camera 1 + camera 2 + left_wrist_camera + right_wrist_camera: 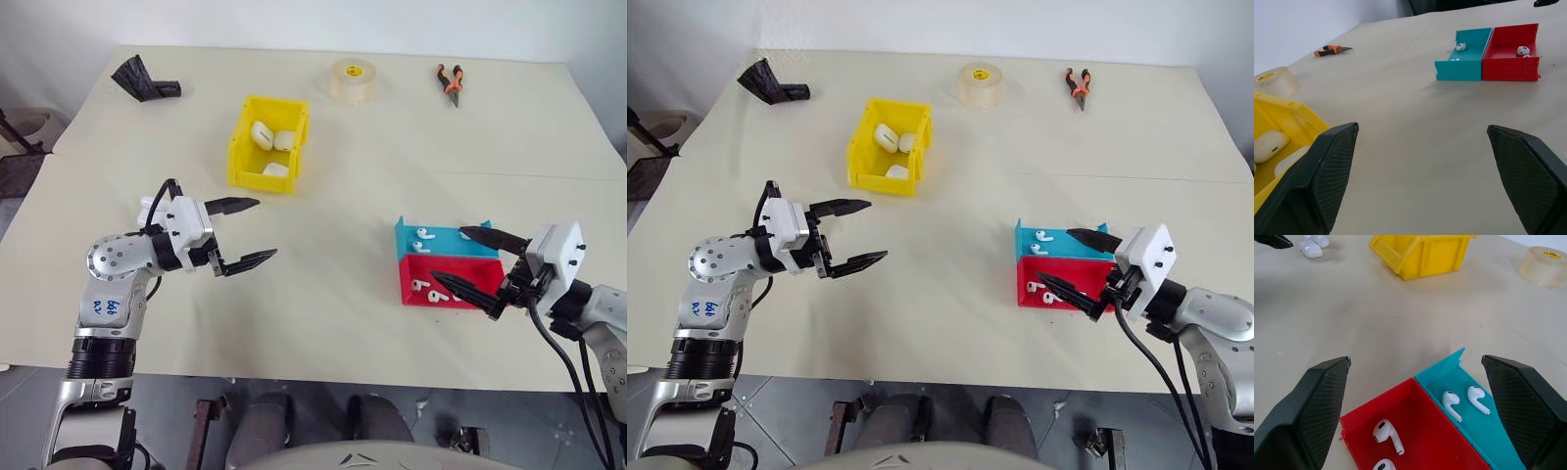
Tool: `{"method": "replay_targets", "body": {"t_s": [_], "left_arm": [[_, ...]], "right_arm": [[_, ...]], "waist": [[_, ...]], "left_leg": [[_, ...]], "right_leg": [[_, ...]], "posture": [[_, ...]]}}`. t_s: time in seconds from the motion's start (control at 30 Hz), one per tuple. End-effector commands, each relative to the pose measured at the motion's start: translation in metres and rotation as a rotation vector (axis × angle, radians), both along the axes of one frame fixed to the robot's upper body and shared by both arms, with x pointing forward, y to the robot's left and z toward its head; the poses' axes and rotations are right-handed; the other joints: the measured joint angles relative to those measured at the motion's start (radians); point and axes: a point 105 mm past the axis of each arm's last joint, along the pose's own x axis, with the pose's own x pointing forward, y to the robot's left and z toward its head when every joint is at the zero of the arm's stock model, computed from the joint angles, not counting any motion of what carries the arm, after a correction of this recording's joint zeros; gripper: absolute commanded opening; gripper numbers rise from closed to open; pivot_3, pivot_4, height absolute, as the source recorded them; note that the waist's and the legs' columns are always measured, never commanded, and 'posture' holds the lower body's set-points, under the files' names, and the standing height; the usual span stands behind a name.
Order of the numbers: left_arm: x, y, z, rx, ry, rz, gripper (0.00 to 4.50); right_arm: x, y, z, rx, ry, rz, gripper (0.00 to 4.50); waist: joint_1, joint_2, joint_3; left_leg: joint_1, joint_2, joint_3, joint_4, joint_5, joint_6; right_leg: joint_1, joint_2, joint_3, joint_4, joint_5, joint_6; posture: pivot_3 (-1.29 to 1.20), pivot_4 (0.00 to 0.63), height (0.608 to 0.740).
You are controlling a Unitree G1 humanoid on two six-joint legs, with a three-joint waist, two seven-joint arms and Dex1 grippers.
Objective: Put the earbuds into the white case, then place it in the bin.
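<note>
Both claws released: the left gripper (242, 232) hovers at the yellow bin's (245, 162) six o'clock, and the right gripper (467, 262) over the red tray (451, 269) of earbuds (1387, 432).

White cases (272, 145) in bin (265, 176) (yellow)

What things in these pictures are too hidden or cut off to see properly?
- White case: left eye view, mostly hidden behind the left gripper; right wrist view, cut by the edge.
- Red tray: right gripper covers part, so the earbud count is unsure.
- Yellow bin: left wrist view, cut off by the edge.
</note>
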Motion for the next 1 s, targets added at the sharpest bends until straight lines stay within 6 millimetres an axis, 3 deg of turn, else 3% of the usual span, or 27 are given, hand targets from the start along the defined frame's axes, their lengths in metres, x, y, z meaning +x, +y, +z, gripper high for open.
{"method": "replay_targets", "body": {"t_s": [0.03,0.4,0.57,0.77,1.0], "left_arm": [[0.001,0.004,0.006,0.016,-0.053,0.019,4.48],[0.003,0.012,0.009,-0.018,-0.028,0.069,4.48],[0.008,0.038,0.013,-0.059,-0.002,0.284,4.48],[0.003,0.084,-0.001,-0.091,0.145,0.650,4.48],[-0.022,0.102,-0.012,-0.108,0.307,0.856,4.48]], "right_arm": [[-0.001,-0.001,0.008,0.001,-0.045,0.004,4.50],[0.001,0.003,0.012,0.008,-0.098,0.040,4.50],[0.001,0.019,0.020,0.053,-0.191,0.117,4.50],[-0.003,0.043,0.029,0.180,-0.242,0.228,4.50],[-0.003,0.056,0.034,0.223,-0.324,0.286,4.50]], "waist": [[0.000,0.000,0.000],[-0.001,0.000,0.000],[-0.004,0.000,0.000],[-0.022,0.000,0.000],[-0.020,0.000,0.000]], "left_leg": [[0.000,0.000,0.000,0.000,0.000,0.000],[0.000,0.000,0.000,0.000,0.000,0.000],[0.000,0.000,-0.001,0.000,0.000,0.000],[0.000,0.001,-0.005,0.000,0.000,0.000],[0.000,-0.001,-0.011,0.000,0.000,0.000]], "right_leg": [[0.000,0.000,0.000,0.000,0.000,0.000],[0.000,0.000,0.000,0.000,0.000,0.000],[0.000,0.000,-0.001,0.000,0.000,0.000],[0.001,-0.001,0.002,0.001,0.000,0.000],[0.003,-0.002,0.005,0.001,0.000,0.000]], "posture": [[0.00,0.150,0.740],[0.00,0.150,0.740],[0.00,0.150,0.740],[0.00,0.150,0.740],[0.00,0.150,0.740]]}}
